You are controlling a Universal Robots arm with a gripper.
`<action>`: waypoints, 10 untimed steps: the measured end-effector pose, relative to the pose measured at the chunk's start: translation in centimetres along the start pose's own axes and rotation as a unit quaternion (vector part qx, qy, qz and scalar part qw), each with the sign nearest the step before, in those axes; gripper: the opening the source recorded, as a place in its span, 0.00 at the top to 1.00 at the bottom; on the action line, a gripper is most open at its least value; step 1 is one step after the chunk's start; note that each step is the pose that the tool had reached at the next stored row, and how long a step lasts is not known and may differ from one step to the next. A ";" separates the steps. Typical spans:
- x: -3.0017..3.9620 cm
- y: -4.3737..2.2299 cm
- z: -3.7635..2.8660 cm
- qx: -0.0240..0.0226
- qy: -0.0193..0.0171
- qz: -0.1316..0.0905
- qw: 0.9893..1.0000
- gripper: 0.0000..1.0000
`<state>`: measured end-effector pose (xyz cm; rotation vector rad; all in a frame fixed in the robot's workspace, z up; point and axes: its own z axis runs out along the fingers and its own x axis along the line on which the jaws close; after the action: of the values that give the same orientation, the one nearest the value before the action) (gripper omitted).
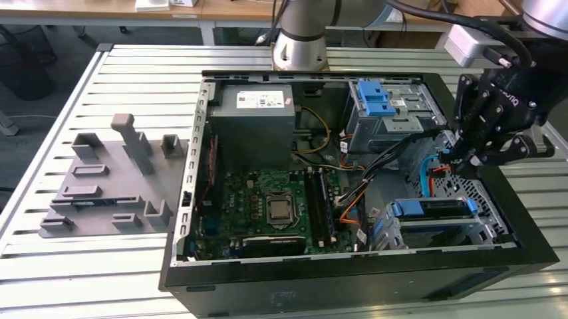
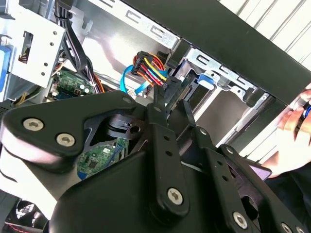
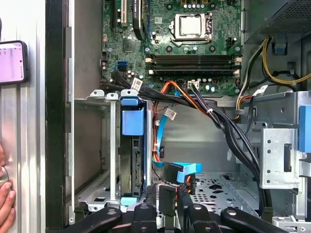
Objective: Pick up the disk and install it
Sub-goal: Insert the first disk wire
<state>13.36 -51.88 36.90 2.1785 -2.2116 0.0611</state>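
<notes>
The disk (image 1: 430, 209) sat in the lower drive cage (image 1: 493, 226) at the near corner of the computer case (image 1: 355, 286), on the exterior view's right. Its blue bracket faced up, and it looked pushed home rather than loose. In the first wrist view it stood edge-on (image 3: 132, 160) between the cage rails.

The gripper (image 1: 463, 158) hung just beyond the cage on the far side. In the second wrist view its fingers (image 2: 163, 104) were drawn close together, still part open with nothing pinched yet, and a black plug (image 2: 170, 87) with a bundle of coloured wires lay just beyond the tips (the tips themselves were partly hidden by the linkage). The work in hand therefore appeared to be cabling the drive, not carrying it.

To do that well, the plug should be held square to the disk's socket and kept level. It should be fed straight in without twisting, because the blue data cable (image 3: 182, 170) lay just beside it and could snag.

The thick black cable loom (image 3: 218, 121) crossed from the motherboard (image 1: 275, 199) toward the cage and crowded the approach. The upper bay with its blue latch (image 1: 382, 100) stood on the far side. A person's hand (image 3: 5, 194) and a phone (image 3: 12, 60) rested outside the case wall, near the cage. A grey fixture tray (image 1: 106, 179) lay well apart on the exterior view's left.
</notes>
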 end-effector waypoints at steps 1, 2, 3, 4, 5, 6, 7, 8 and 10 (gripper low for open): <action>-0.07 0.00 0.07 0.000 0.000 0.000 1.000 0.69; -0.17 0.00 0.16 0.000 0.001 0.000 1.000 0.69; -0.26 0.01 0.24 0.000 0.001 0.000 1.000 0.69; -0.34 0.01 0.33 0.000 0.002 0.000 1.000 0.69; -0.42 0.01 0.42 0.000 0.004 0.000 1.000 0.69; -0.48 0.01 0.51 0.000 0.007 0.000 1.000 0.69; -0.55 0.01 0.59 0.000 0.011 0.000 1.000 0.69; -0.62 0.01 0.67 0.000 0.015 0.000 1.000 0.69; -0.76 0.01 0.83 0.000 0.022 0.000 1.000 0.69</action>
<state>13.36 -51.16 36.03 2.1550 -2.1886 0.1096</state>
